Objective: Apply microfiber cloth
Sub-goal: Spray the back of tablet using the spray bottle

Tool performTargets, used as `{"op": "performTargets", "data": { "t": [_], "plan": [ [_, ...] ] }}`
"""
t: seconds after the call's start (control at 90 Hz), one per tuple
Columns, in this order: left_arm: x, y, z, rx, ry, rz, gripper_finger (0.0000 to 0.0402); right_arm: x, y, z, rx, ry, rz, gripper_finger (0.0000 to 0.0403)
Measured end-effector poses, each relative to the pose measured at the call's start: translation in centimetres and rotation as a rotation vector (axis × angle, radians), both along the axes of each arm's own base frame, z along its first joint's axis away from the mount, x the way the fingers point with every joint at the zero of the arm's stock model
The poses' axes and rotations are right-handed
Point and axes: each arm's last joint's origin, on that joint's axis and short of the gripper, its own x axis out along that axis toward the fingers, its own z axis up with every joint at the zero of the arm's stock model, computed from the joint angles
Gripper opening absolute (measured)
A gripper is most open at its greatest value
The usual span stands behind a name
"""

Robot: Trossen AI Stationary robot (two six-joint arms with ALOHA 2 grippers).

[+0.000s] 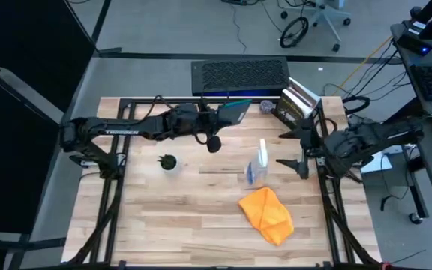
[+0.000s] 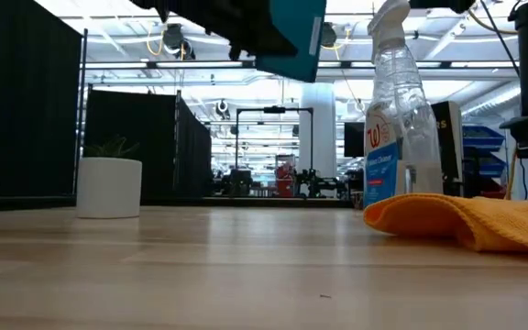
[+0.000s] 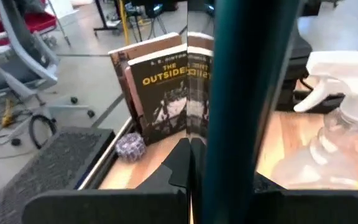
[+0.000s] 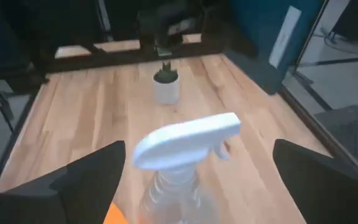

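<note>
Orange microfiber cloth (image 1: 267, 215): where have you got it?

You have it lying rumpled on the wooden table (image 1: 163, 217), toward the near edge on your right-hand half. Neither claw touches it. From table height it shows as a low folded heap, with the clear spray bottle (image 1: 257, 169) standing upright just behind it.

And your right gripper (image 1: 292, 151)?

Yours is over the right side of the table, beside the bottle and apart from it. Its two fingers (image 4: 82, 177) are spread wide with nothing between them. Its wrist view looks past them onto the white trigger head of the bottle, with a sliver of the cloth at the picture's lower edge.

What about your left gripper (image 1: 220, 117)?

You have it reached across to the far middle of the table, lifted off the wood. It is clamped on the edge of a tablet (image 1: 237, 112) in a teal case. From table height the tablet hangs clear of the surface. Its dark screen mirrors the books (image 1: 298, 101) that stand at the far right corner.

Anything else on your table?

You have a small white pot (image 1: 169, 162) with a green plant on the left half, well apart from the cloth, and a little purple ball (image 3: 130, 146) next to the books.
</note>
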Motion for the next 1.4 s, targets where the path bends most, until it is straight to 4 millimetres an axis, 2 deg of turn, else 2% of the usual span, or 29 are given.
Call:
{"op": "performTargets", "data": {
  "t": [0.167, 0.444, 0.656, 0.878, 1.133, 1.4],
  "plan": [
    [0.9, 0.4, -1.0, -0.013, -0.02, -0.051, 0.0006, 0.0, 0.0, -3.5, -0.001, 0.067, -0.01, 0.0393],
    [1.4, 1.5, -1.6, -0.058, -0.046, -0.111, 0.0005, -1.7, -1.1, -6.6, 0.0, -0.114, -0.004, 0.0379],
    [1.4, 1.7, -1.4, -0.053, -0.07, -0.109, 0.0005, -0.5, -1.4, -9.1, -0.008, -0.256, 0.073, 0.0378],
    [1.3, 1.7, -1.5, -0.054, -0.066, -0.109, 0.001, -0.3, -1.7, -9.2, -0.033, -0.272, 0.111, 0.0377],
    [1.4, 1.8, -1.3, -0.048, -0.085, -0.109, 0.0012, 1.0, -2.2, -9.2, -0.116, -0.278, 0.128, 0.0377],
    [2.4, 2.0, -2.8, -0.052, -0.08, -0.109, 0.0013, 2.3, -2.8, -9.6, -0.121, -0.276, 0.176, 0.0377]
  ]
}}
